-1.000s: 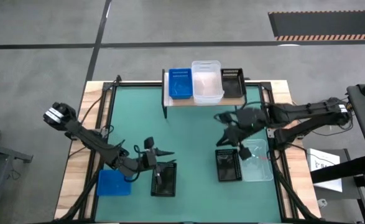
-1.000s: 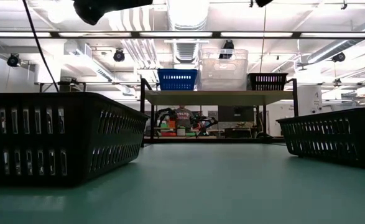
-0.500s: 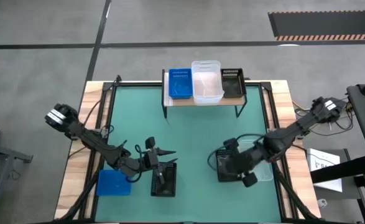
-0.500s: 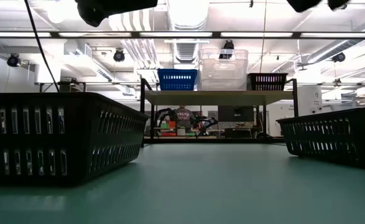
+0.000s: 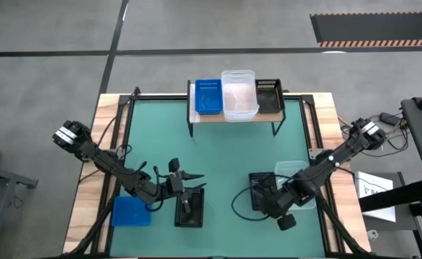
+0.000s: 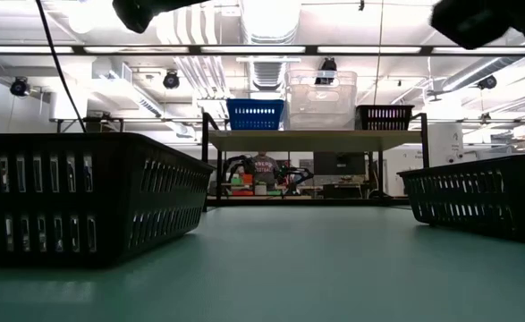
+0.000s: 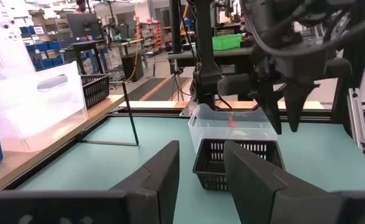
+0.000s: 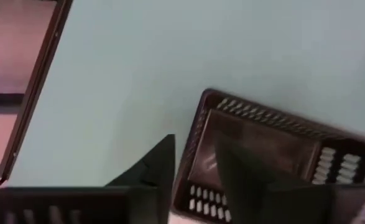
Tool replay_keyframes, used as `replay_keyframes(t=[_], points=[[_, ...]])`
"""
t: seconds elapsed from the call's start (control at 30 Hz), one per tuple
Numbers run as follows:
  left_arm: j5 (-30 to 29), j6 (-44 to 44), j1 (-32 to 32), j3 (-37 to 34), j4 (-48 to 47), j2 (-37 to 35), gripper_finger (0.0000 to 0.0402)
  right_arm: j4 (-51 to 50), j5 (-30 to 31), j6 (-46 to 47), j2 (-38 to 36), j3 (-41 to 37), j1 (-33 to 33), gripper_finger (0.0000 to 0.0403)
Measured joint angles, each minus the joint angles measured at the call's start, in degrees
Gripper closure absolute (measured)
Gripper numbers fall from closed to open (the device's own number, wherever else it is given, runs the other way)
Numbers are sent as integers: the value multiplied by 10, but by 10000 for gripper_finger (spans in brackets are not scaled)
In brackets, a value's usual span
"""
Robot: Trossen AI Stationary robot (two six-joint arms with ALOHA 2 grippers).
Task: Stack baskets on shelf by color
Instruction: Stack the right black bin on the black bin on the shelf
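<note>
On the shelf (image 5: 234, 115) at the far edge stand a blue basket (image 5: 208, 96), a clear one (image 5: 239, 93) and a black one (image 5: 269, 95). My right gripper (image 8: 194, 177) hangs open over a black basket (image 8: 275, 149) at the near right, one finger on either side of its wall and above it. A clear basket (image 5: 300, 176) sits beside that black basket (image 5: 257, 180). My left gripper (image 7: 201, 180) is open, holding nothing, over another black basket (image 5: 189, 208) at the near left. A blue basket (image 5: 131, 211) rests left of that.
In the low view the two black baskets (image 6: 74, 197) (image 6: 481, 197) stand at either side, with bare green table between them up to the shelf legs (image 6: 205, 161). The green top has wooden borders (image 5: 88, 180) on the left and right.
My right gripper has swung from near the shelf toward the table's near edge and come down over the black basket at the near right. The baskets have stayed where they were.
</note>
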Motion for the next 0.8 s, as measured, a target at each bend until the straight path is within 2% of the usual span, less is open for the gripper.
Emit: replay_keyframes(t=[0.13,0.27,0.47,0.63,0.8], points=[[0,1,0,0,1,0,291,-28,-2,56,10,0,22,251],[0,4,0,0,1,0,291,-31,-2,116,18,0,56,226],[0,17,0,-1,2,0,291,-30,33,191,28,1,91,228],[0,20,0,0,3,0,291,-8,77,191,48,1,94,235],[0,20,0,0,4,-2,291,22,92,173,91,1,88,236]])
